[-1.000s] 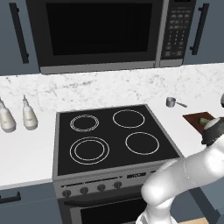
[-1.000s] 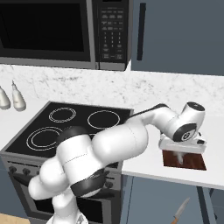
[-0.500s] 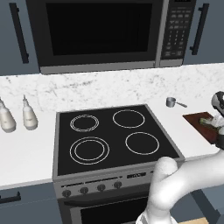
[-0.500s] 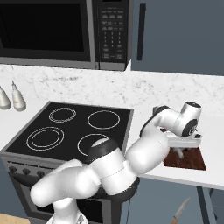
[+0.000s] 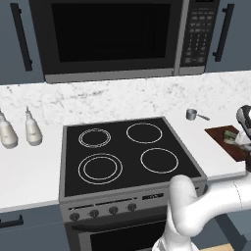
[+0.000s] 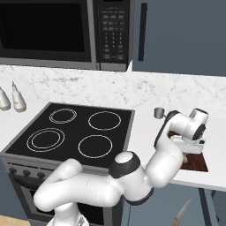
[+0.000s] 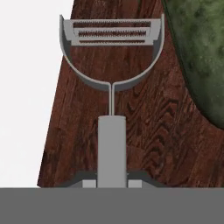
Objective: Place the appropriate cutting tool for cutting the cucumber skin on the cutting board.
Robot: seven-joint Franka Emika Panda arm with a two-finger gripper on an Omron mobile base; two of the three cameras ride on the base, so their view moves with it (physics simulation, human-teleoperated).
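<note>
A grey peeler [image 7: 111, 78] is seen lengthwise in the hand view, its handle running up from 6 o'clock and its curved head with the slotted blade set toward 12 o'clock over the dark reddish-brown cutting board [image 7: 144, 131]. The handle is framed by the gripper [image 7: 112, 183] at the bottom edge, and appears to be held there, though the finger pads are largely hidden; whether the peeler is touching the wood or hanging just above it cannot be told. The bumpy green cucumber [image 7: 201, 52] is seen at 2 o'clock on the board, just beside the peeler head. White desk [image 7: 26, 109] is shown at 9 o'clock of the board.

In the right base view the hand is lowered over the cutting board [image 6: 196, 162], which is laid on the desk [image 6: 145, 137] at 3 o'clock of the black stovetop [image 6: 75, 130]. A small steel pot [image 6: 158, 113] is stood at 11 o'clock of the board. In the left base view the cutting board [image 5: 230, 144] is placed near the right edge, with the cucumber [image 5: 229, 136] on it and the pot [image 5: 192, 114] at 10 o'clock of it. Two white bottles [image 5: 19, 133] are stood at 9 o'clock of the stovetop [image 5: 127, 152], beneath a microwave [image 5: 122, 37]
</note>
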